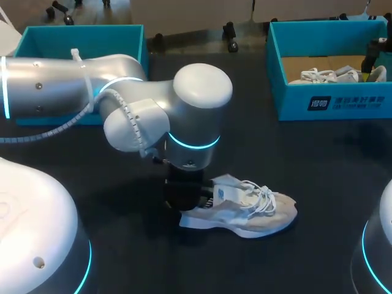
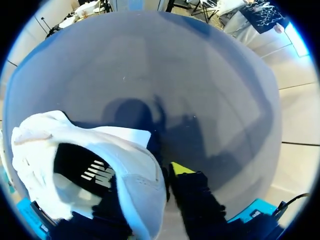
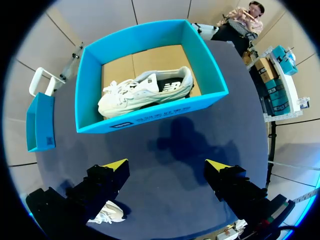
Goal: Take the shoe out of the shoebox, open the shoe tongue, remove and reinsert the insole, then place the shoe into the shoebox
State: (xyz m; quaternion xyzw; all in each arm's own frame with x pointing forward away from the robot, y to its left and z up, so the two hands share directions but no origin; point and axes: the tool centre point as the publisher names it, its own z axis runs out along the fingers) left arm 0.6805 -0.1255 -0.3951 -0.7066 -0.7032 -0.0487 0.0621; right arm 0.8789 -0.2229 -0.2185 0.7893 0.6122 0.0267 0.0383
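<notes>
Black table — left arm over shoe

- The left arm is showing a smooth, glossy silver casing.
- The sneaker at lower middle is showing soft matt cloth and cord laces.
- The shoebox at upper right is showing matt teal cardboard.
- The table is looking dark and matt.

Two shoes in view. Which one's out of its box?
The shoe resting on the dark table, front middle. The other shoe lies inside the blue shoebox at far right.
</notes>
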